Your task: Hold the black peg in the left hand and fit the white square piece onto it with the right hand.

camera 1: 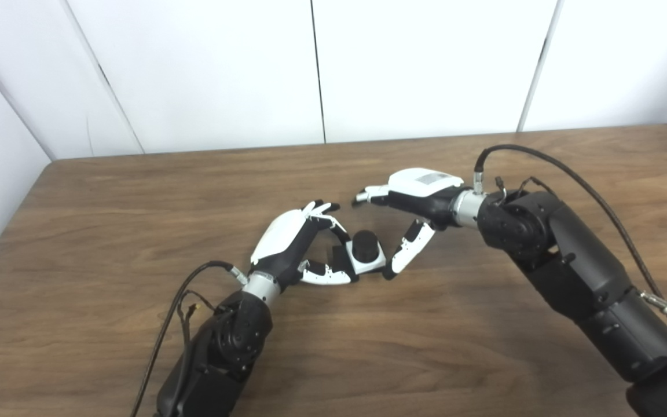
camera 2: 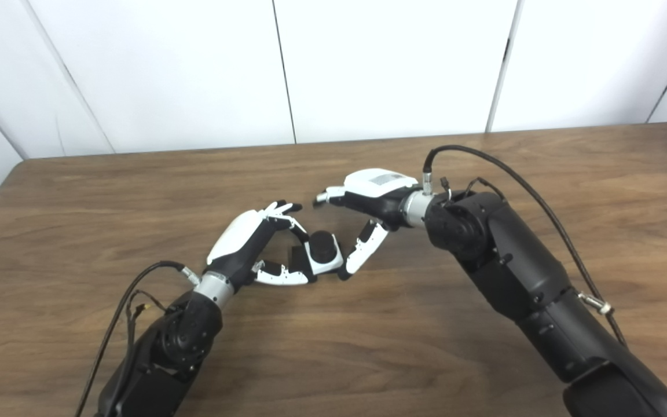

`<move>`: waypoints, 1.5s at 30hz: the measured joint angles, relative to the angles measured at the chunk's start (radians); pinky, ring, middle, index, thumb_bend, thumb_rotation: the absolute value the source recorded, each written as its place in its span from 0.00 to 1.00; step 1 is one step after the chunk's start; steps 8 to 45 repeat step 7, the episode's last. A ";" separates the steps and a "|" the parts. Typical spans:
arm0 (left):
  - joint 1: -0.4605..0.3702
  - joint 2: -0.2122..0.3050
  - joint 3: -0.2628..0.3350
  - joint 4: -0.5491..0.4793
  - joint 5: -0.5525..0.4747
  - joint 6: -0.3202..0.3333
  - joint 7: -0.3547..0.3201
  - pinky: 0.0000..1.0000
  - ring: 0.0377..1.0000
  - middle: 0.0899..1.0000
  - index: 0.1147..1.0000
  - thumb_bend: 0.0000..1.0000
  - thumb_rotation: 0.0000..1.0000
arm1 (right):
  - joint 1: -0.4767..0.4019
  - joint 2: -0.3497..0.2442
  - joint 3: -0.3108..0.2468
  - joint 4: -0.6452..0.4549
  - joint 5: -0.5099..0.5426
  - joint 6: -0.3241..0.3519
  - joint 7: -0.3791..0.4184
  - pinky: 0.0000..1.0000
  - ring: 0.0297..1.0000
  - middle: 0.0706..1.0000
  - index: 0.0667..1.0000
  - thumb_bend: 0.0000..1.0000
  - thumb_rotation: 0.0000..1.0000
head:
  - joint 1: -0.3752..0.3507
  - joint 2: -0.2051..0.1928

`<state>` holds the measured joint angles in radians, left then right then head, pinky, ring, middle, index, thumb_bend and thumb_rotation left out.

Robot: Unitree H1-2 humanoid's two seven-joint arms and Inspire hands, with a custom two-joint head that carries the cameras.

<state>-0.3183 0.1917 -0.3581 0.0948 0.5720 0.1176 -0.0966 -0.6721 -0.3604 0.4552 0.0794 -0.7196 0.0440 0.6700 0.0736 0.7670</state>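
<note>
Wood-grain worktop (camera 1: 136, 202) fills the lower scene, white panelled wall (camera 1: 426, 63) behind it.

Right arm (camera 1: 576, 272) comes in from the lower right, black-cased, with a dark cable (camera 1: 571, 171) looping over the wrist. Left arm (camera 1: 217, 353) comes in from the bottom left, cable (camera 1: 165, 324) trailing beside it.

Right hand (camera 1: 417, 200) sits above and to the right of the assembly, back of the hand up. Its fingers (camera 1: 371, 194) are spread apart, reaching left, clear of the parts. Thumb (camera 1: 409, 249) angles down, its tip just beside the right edge of the white piece; whether it touches, cannot tell. The hand grips nothing.

Left hand (camera 1: 293, 246) lies low over the worktop near centre. Its fingers (camera 1: 333, 223) curl over from above and its thumb (camera 1: 325, 275) runs underneath, clamped on the dark base end of the peg.

White square piece (camera 1: 371, 263) is seated around the black peg (camera 1: 365, 243); the peg's rounded top pokes up through the middle of it. A dark block of the peg shows just left of the white piece, between thumb and fingers. The pair sits between the two hands, close to the worktop surface; contact with the wood cannot be told.
</note>
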 measured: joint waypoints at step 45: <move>0.000 -0.001 0.000 0.000 0.000 0.001 -0.001 1.00 1.00 0.93 0.43 0.52 0.08 | -0.001 -0.014 -0.034 -0.008 0.025 0.020 0.012 0.89 0.95 0.97 1.00 1.00 0.51 | -0.005 0.000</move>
